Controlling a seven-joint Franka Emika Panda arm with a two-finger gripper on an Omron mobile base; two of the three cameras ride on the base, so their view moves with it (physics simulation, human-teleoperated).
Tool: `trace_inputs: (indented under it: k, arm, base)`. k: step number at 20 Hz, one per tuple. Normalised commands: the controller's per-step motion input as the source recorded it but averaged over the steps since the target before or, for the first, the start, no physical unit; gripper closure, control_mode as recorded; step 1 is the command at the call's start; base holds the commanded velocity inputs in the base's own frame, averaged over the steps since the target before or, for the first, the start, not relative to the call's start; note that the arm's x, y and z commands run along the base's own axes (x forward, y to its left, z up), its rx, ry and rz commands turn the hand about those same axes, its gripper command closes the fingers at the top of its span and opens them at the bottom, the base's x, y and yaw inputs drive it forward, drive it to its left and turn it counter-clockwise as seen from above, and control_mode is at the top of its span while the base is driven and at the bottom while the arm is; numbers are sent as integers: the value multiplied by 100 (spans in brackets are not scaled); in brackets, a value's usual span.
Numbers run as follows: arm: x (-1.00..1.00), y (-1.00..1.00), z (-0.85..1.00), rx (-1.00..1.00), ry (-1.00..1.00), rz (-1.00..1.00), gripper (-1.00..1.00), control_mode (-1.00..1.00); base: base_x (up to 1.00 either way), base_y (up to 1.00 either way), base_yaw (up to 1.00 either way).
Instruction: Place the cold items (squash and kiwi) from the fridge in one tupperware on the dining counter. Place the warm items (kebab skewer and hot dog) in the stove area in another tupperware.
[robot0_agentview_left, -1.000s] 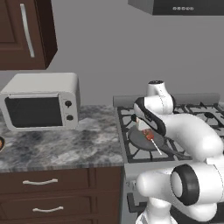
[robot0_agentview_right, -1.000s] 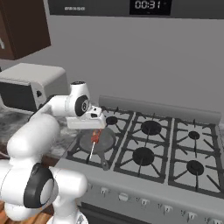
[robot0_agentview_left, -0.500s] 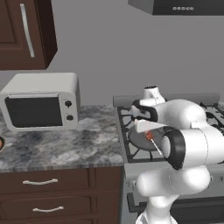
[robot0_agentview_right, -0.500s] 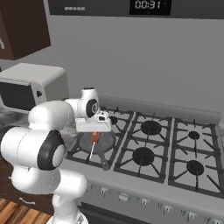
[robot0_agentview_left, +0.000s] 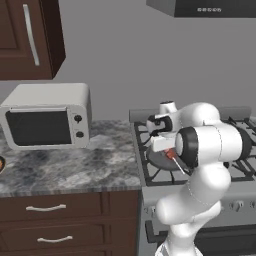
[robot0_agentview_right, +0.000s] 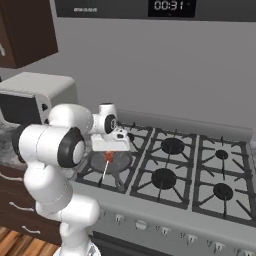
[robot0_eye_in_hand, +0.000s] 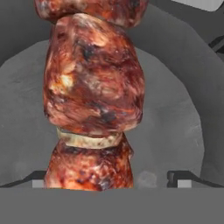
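Reading 00:31, the oven clock (robot0_agentview_right: 168, 5) glows above the stove (robot0_agentview_right: 192, 172) (claw (robot0_eye_in_hand: 111, 178) spread).

stove (robot0_agentview_right: 200, 172) – pan (robot0_eye_in_hand: 183, 131), front-left burner | granite counter (robot0_agentview_left: 70, 167) – microwave (robot0_agentview_left: 47, 117)

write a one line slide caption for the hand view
Open gripper poised right over the kebab skewer, meat chunks between its fingertips, lying in a grey pan.
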Motion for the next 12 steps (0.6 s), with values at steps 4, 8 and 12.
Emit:
trace_inputs:
  k: [4,8,12]
  arm:
    - [10,0,-39,-1,6,0,100,-100]
    - [-2,0,-23,0,0,0,100,-100]
    - [-16,1,-16,-2,-3,0,100,-100]
  base:
    - [0,0,0]
    - [0,0,0]
    - [0,0,0]
